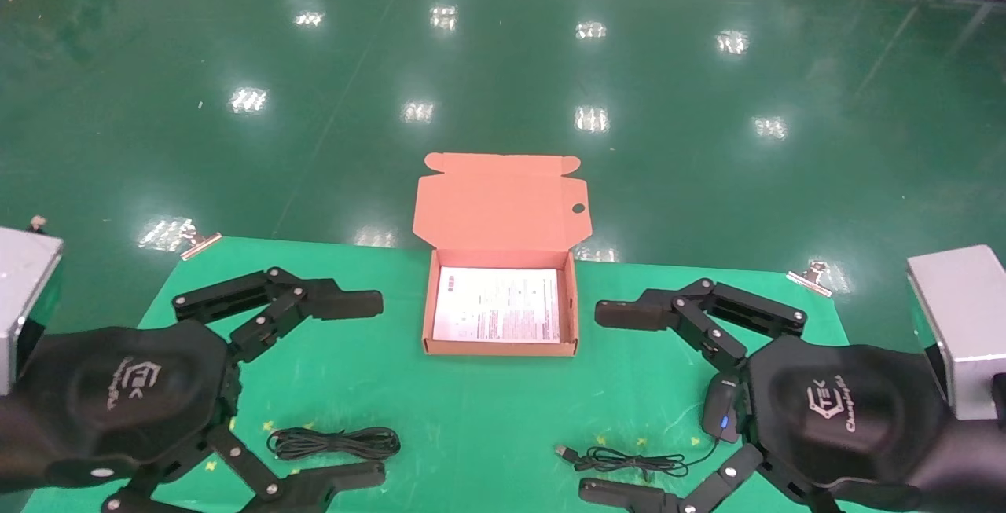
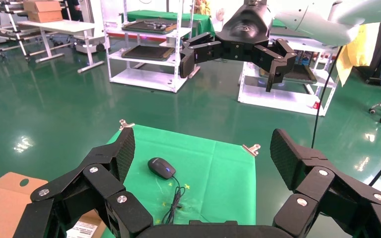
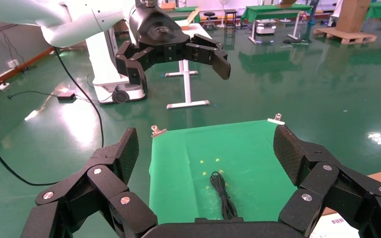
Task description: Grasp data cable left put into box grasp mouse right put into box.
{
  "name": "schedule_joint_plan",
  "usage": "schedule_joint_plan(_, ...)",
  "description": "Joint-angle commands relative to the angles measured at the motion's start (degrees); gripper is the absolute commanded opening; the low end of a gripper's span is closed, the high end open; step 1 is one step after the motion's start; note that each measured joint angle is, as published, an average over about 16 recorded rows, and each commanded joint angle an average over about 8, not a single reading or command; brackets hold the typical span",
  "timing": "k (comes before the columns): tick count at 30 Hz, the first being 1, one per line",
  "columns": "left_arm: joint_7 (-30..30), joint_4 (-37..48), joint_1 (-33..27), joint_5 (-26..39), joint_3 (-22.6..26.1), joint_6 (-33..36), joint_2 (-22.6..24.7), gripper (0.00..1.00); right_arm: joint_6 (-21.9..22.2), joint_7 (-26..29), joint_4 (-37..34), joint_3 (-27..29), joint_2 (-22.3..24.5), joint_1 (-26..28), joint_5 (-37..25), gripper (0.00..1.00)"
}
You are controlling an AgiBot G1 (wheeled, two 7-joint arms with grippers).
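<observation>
With the box (image 1: 501, 305) lying lid-open at the far middle of the green tabletop (image 1: 471, 411) to receive both items, the spread left pincer (image 1: 357, 389) hovers over the data cable (image 1: 334, 443) left of it, while the spread right pincer (image 1: 617, 401) hangs above the mouse (image 1: 721, 409) right of it.

1. We're looking at a table (image 1: 471, 434) covered in green cloth.
2. The box (image 1: 501, 349) sits open at the far middle, a white leaflet (image 1: 498, 305) inside.
3. Near left lies the data cable (image 1: 334, 442).
4. Near right lies the mouse (image 1: 721, 409), its cord (image 1: 629, 462) trailing leftward.
</observation>
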Motion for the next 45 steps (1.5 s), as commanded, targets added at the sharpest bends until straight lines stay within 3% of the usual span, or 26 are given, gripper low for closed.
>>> schedule_joint_plan(1, 0.00, 0.00, 0.00, 0.00, 0.00, 0.00, 0.00, 1.00, 0.00, 0.00, 0.00, 0.00, 0.00, 0.00, 0.00, 1.00)
schedule_joint_plan(35, -0.05, 0.12, -0.10, 0.48, 0.27, -0.23, 0.14, 1.00, -0.16, -0.15, -0.05, -0.04, 0.18, 0.07, -0.30, 1.00)
schedule_joint_plan(40, 0.21, 0.72, -0.51, 2.26, 1.21, 0.01, 0.68, 1.00, -1.81, -0.33, -0.65, -1.48, 0.93, 1.58, -3.59, 1.00)
schedule_joint_plan(45, 0.46, 2.94, -3.46, 8.40, 4.27, 0.81, 2.27, 1.00, -4.51, -0.09, -1.93, -5.89, 0.81, 6.85, -11.24, 1.00)
